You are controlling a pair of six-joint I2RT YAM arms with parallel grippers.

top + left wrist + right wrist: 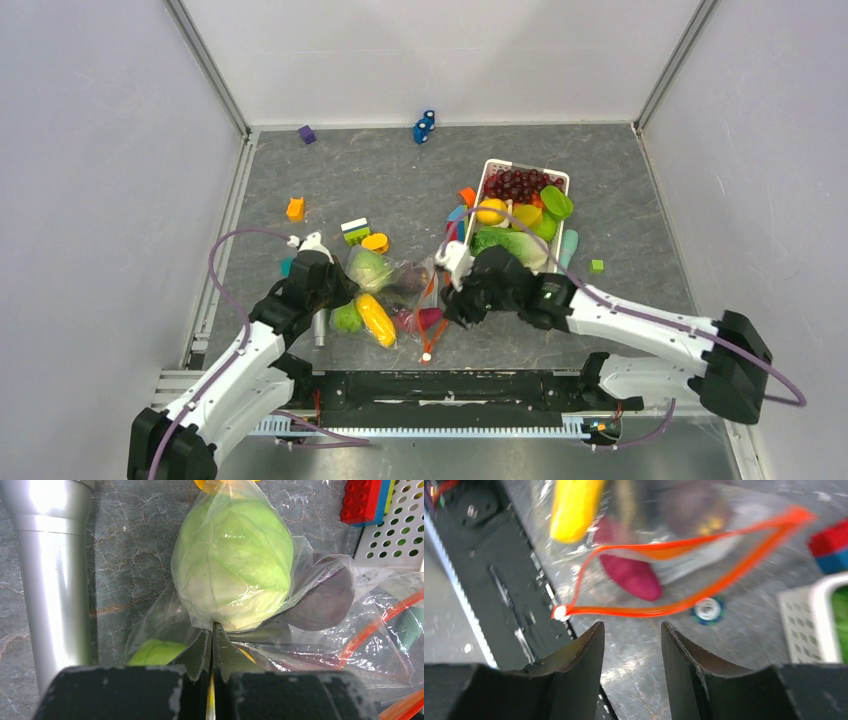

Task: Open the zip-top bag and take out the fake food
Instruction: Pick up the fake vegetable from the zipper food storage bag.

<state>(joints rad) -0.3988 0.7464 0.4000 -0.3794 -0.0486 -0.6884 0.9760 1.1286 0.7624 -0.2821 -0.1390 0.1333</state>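
The clear zip-top bag [398, 292] lies near the table's front, its red-orange zipper strip [684, 542] spread into an open loop ending at the white slider [559, 612]. Inside are the pale green cabbage [235, 565], round green fruit [155, 652], yellow corn [574, 507], dark eggplant [325, 600] and magenta sweet potato [634, 572]. My left gripper [213, 630] is shut on a fold of the bag's plastic just below the cabbage; it sits at the bag's left side in the top view [340, 290]. My right gripper [632, 626] is open and empty, just short of the bag's mouth [450, 305].
A silver metal cylinder [50, 580] lies left of the bag. The white slatted basket [482, 192] with grapes and other toys stands behind the right gripper. A blue disc [706, 610], a red and blue block [831, 550] and several scattered blocks lie around. The black rail [450, 385] lies close in front.
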